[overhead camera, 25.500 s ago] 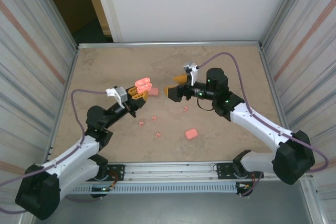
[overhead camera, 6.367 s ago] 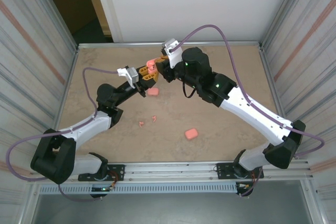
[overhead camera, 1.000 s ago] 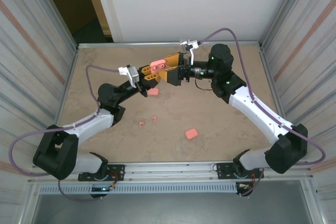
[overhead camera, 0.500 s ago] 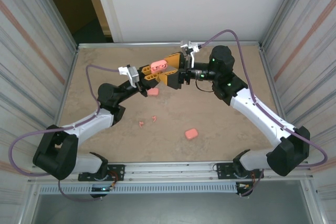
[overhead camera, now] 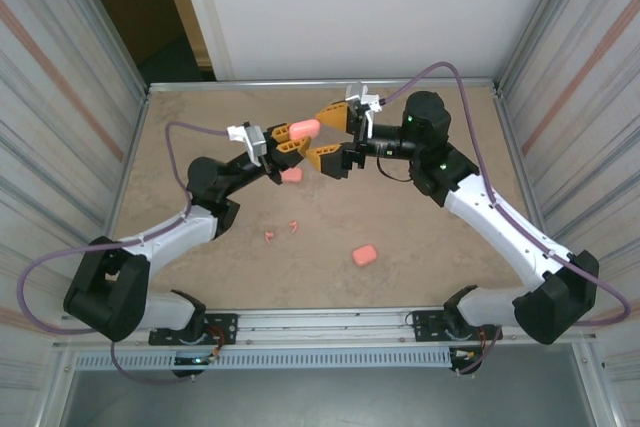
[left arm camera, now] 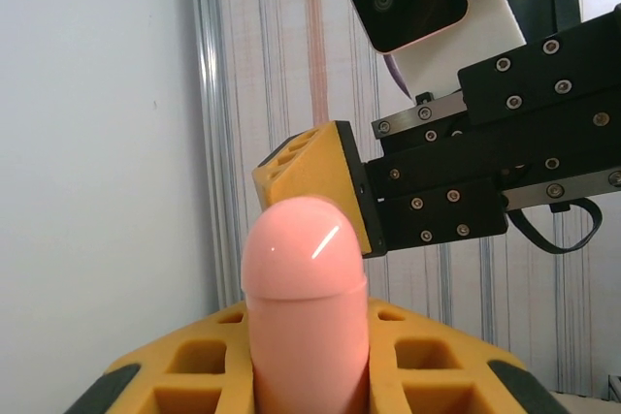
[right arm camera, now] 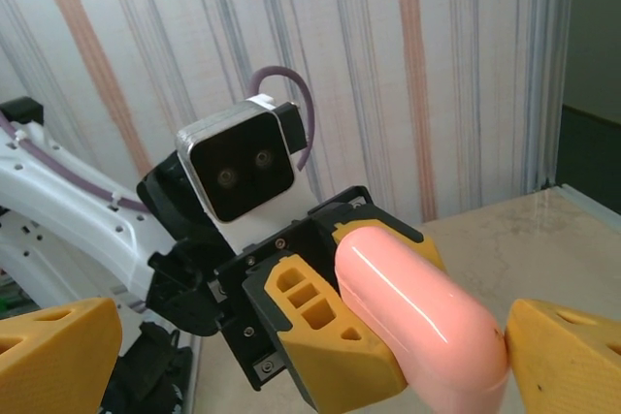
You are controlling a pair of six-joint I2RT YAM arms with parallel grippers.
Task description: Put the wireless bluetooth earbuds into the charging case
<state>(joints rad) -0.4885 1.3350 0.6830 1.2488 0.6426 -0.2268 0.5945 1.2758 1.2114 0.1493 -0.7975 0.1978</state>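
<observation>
My left gripper [overhead camera: 290,140] is shut on a salmon-pink charging case [overhead camera: 303,128], held off the table at the back middle. In the left wrist view the case [left arm camera: 306,307] stands up between the yellow fingers [left arm camera: 437,366], its lid seam closed. My right gripper [overhead camera: 327,137] is open and faces it, one finger on each side of the case's free end without touching. From the right wrist, the case [right arm camera: 417,317] points at the camera between the wide-open fingers [right arm camera: 58,356]. Two tiny pink earbuds [overhead camera: 270,236] [overhead camera: 294,226] lie on the table in front of the left arm.
Another pink case [overhead camera: 291,175] lies on the table just below the held one. A third case [overhead camera: 364,255] lies nearer the front, right of centre. Striped walls enclose the tan table [overhead camera: 420,217] on both sides.
The right gripper has turned at the wrist and risen, staying open. The held case now shows narrower from above. The left arm has moved up and toward the middle.
</observation>
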